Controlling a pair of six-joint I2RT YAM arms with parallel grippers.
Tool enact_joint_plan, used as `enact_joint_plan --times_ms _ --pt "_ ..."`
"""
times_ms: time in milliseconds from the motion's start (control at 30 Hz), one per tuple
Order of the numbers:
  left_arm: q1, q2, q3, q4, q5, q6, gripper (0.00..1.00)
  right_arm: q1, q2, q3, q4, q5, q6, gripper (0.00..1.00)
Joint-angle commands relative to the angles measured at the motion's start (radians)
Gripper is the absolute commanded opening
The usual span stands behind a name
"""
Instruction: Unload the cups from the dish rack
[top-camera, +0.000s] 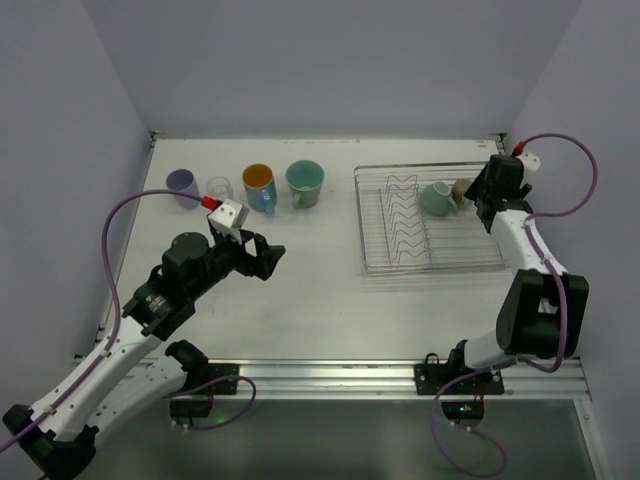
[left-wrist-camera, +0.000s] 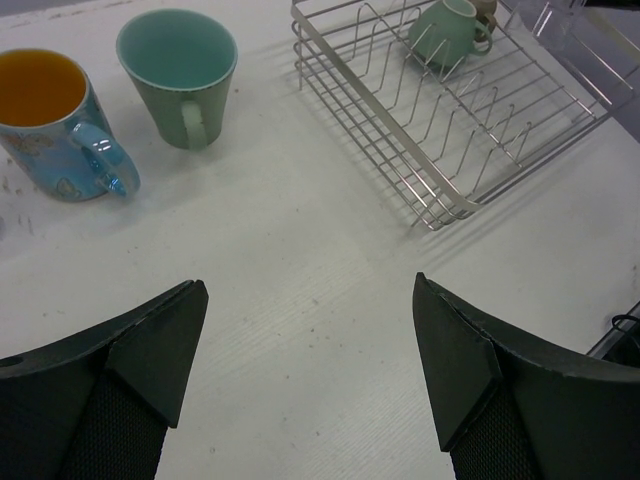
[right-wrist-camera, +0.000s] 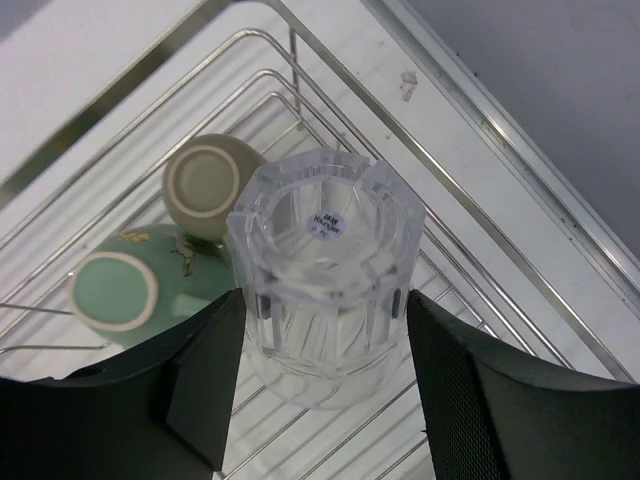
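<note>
Four cups (top-camera: 259, 185) at eleven o'clock, two in the dish rack (top-camera: 430, 268) at two. Right gripper (right-wrist-camera: 320, 310) is closing on a glass cup (right-wrist-camera: 320, 230); left gripper (left-wrist-camera: 307, 290) gapes. White table (top-camera: 320, 310), grey walls (top-camera: 330, 60).

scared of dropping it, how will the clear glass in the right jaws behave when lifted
The glass looks smooth and shiny, so probably slippery, though its ribbed sides may help the jaws hold. Thick clear walls suggest it is rigid, heavyish for its size, and could crack if dropped on the rack.

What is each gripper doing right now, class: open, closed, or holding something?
Left gripper: open, holding nothing.
Right gripper: fingers closing on the clear glass cup at the dish rack.
</note>
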Motion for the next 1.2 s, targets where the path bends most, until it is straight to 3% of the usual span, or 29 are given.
enact_joint_plan --times_ms 0,267,467,600,633,767,1067,1167 --pt "0.007 0.003 0.003 0.045 -0.011 0.025 0.90 0.014 -0.114 -0.018 0.080 -0.014 0.009 0.42" --pt "0.016 0.036 0.013 0.059 0.039 0.008 0.90 0.108 -0.197 -0.113 0.091 -0.057 0.034 0.42" --pt "0.022 0.039 0.009 0.059 0.036 0.003 0.89 0.123 -0.133 -0.146 0.074 -0.021 0.066 0.44" --pt "0.024 0.047 0.011 0.059 0.044 0.005 0.89 0.094 -0.136 -0.115 0.010 0.050 0.061 0.64" --pt "0.024 0.047 0.013 0.061 0.052 0.005 0.89 0.087 -0.139 -0.109 -0.010 0.083 0.063 0.75" --pt "0.022 0.041 0.009 0.061 0.059 0.008 0.89 0.077 -0.174 -0.136 -0.065 0.143 0.089 0.96" --pt "-0.074 -0.025 0.011 0.027 -0.008 0.022 0.89 0.027 -0.182 -0.144 -0.203 0.208 0.156 0.95" --pt "-0.105 -0.043 0.011 0.019 -0.011 0.025 0.89 0.008 -0.154 -0.139 -0.225 0.185 0.178 0.99"
